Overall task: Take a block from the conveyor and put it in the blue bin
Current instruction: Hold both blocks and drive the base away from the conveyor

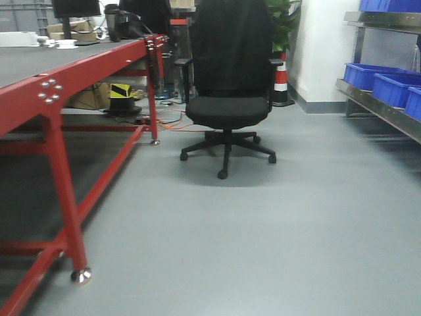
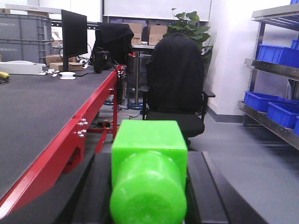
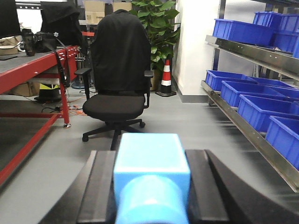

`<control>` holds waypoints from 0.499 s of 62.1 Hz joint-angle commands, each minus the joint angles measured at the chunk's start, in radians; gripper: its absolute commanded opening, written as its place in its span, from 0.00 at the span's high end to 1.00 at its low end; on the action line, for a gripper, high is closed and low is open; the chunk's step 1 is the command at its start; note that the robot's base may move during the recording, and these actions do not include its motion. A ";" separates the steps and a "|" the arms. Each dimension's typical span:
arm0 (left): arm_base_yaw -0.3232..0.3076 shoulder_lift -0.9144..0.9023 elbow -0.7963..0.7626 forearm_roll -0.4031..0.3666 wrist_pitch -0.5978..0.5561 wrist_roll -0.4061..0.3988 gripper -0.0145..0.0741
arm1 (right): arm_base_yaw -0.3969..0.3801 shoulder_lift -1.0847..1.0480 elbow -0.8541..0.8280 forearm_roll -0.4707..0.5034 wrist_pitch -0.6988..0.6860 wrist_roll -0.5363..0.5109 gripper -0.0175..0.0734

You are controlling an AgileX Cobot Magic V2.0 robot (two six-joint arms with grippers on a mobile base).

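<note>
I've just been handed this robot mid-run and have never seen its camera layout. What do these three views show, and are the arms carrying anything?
It is a wheeled robot with two arms, each ending in a two-fingered gripper with a wrist camera. The front view looks out low from the base: the red-framed conveyor is on the left, a black office chair ahead, and blue bins on a rack to the right. The left wrist view looks along the left gripper, which is closed on a green block. A monitor stands at the belt's far end. The right wrist view shows the right gripper closed on a light blue block, facing the chair and bins. Neither block is in a bin yet.
</note>
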 commanded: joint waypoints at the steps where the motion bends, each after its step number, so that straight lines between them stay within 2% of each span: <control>1: 0.002 -0.003 -0.001 -0.005 -0.022 -0.001 0.96 | -0.002 -0.001 0.000 -0.002 -0.024 -0.004 0.99; 31: 0.002 -0.003 -0.001 -0.005 -0.022 -0.001 0.96 | -0.002 -0.001 0.000 -0.002 -0.024 -0.004 0.99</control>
